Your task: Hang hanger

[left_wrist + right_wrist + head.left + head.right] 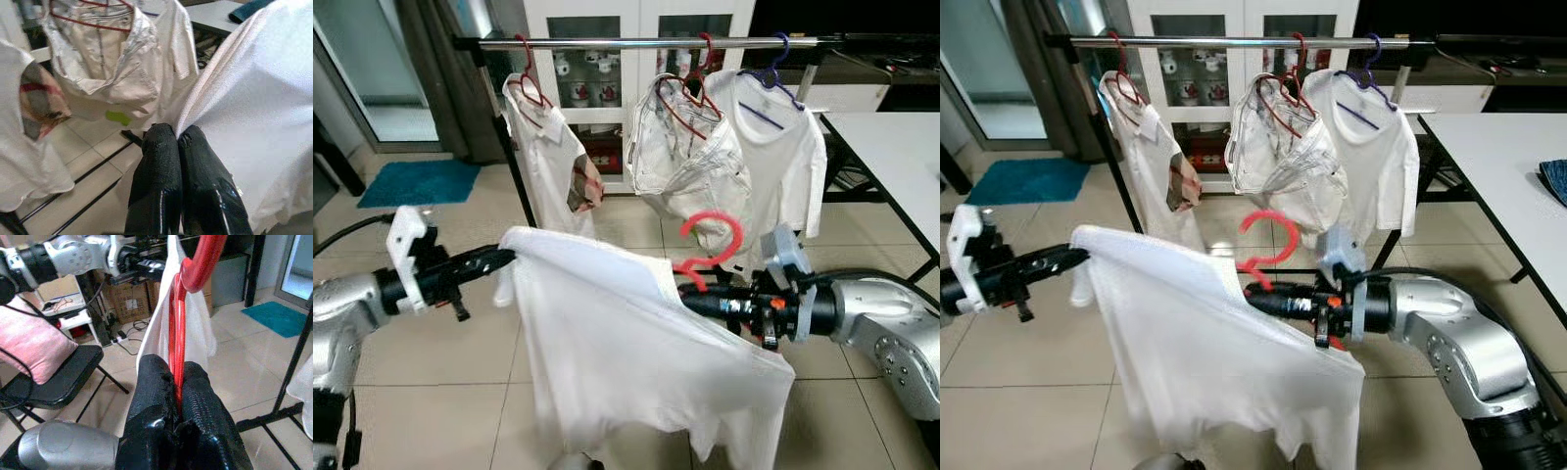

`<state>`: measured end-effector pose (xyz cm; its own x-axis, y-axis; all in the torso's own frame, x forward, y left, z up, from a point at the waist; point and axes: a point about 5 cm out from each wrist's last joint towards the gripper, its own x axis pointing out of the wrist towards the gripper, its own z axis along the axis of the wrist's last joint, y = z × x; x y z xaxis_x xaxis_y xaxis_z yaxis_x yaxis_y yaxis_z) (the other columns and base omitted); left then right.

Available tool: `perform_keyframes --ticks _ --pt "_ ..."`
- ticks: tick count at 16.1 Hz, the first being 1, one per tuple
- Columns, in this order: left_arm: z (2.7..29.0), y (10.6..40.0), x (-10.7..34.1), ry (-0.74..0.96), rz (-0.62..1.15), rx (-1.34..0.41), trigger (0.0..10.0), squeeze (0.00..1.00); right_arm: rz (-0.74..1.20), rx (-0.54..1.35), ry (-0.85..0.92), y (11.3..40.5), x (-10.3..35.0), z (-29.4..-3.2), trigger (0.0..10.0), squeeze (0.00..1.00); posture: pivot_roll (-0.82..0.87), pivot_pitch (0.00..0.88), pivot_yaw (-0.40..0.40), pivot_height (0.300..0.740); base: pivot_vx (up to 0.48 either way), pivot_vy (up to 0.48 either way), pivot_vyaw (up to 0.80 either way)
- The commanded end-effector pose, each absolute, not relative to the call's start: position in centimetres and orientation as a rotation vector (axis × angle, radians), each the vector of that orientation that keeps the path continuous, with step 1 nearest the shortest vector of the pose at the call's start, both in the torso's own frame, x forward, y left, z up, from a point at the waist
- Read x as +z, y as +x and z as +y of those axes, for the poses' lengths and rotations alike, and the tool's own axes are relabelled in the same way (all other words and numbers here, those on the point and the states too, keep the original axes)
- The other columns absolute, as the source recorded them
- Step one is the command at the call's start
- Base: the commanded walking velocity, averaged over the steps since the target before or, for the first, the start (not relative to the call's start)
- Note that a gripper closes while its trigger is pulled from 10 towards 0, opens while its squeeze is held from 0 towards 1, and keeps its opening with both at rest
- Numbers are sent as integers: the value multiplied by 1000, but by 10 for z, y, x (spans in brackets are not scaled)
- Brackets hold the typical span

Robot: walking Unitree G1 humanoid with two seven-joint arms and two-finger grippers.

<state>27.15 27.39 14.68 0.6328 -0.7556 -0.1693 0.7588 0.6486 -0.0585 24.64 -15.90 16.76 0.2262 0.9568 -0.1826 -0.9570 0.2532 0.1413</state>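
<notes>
1. Red hanger (1268,245) held in front of the robot, below and short of the clothes rail (646,43); hook end curled upward, well apart from the rail.
2. White T-shirt (626,352) draped on the red hanger, spread between the two arms, hem hanging toward the tiled floor (431,392).
3. Right gripper (177,382) clamped on the red hanger's neck; both black fingers pressed against the red shaft in the right wrist view.
4. Left gripper (177,139) pinched closed on the shoulder edge of the white T-shirt; fingertips together, fabric caught between them in the left wrist view.
5. Left arm extended from the left, right arm from the right, both at about the same height.
6. On the clothes rail: white shirt with plaid trim (553,162) on a red hanger at left, crumpled cream trousers (690,166) on a red hanger at centre, white tee (778,147) on a blue hanger (773,73) at right.
7. White cabinet (636,59) behind the rail; white table (901,157) at right; teal mat (416,181) on the floor at left.
8. In the right wrist view: black folding chair (58,382) with pink cushion (32,350); cardboard boxes (132,301) behind.
</notes>
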Motion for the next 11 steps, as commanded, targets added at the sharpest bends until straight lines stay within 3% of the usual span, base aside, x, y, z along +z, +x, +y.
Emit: perform_keyframes --ticks 1,11 --pt "279 269 152 9 130 -819 0 0 193 1308 -24 250 178 -161 10000 0 -67 0 55 740 0 0 0" --pt "332 265 149 40 -40 -243 0 0 185 1195 -17 265 179 -173 10000 0 -62 0 47 740 0 0 0"
